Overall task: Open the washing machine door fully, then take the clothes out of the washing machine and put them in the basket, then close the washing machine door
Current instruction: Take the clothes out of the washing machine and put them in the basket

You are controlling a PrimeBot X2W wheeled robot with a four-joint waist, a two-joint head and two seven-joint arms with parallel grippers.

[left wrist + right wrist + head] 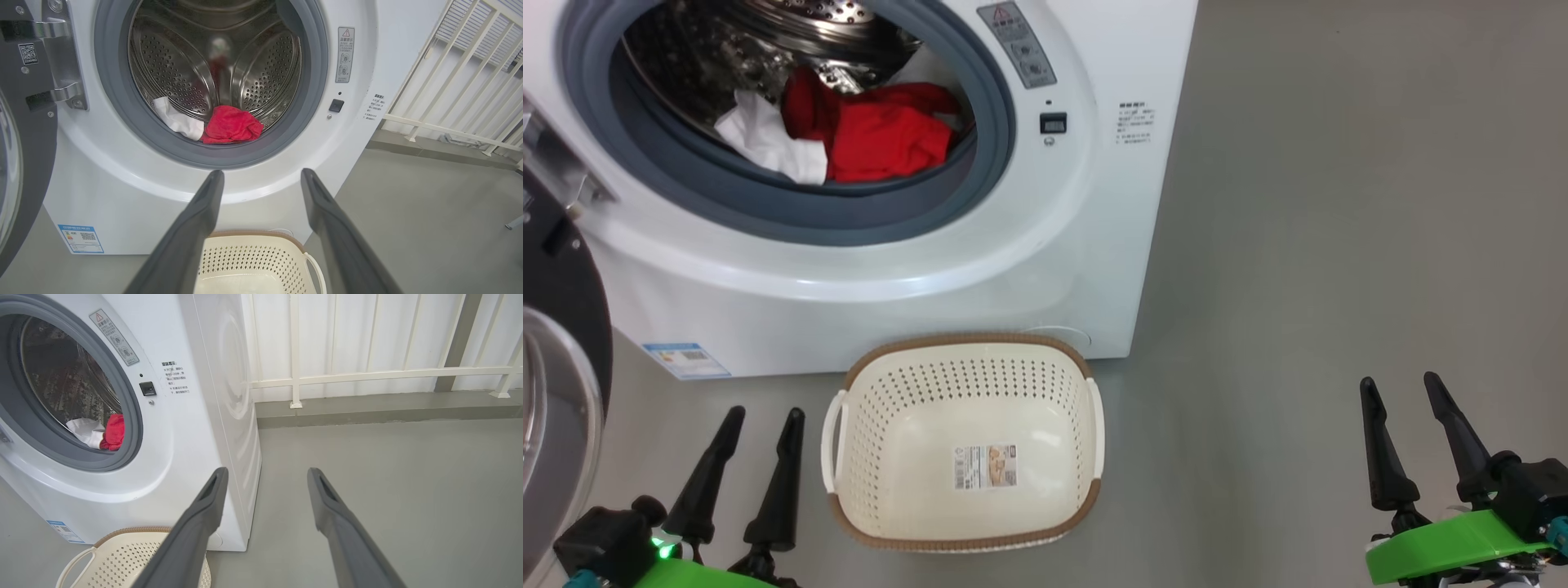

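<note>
The white washing machine stands with its door swung wide to the left, black rim and glass bowl at the view's left edge. Inside the steel drum lie red and white clothes, close to the grey rubber ring; they also show in the wrist views. The cream basket sits on the floor right before the machine, with nothing in it. My left gripper hangs open just left of the basket. My right gripper is open over bare floor, far right of it.
Grey floor stretches to the right of the machine. A white railing on a low kerb runs behind and to the machine's right. The open door takes up the space at the machine's left.
</note>
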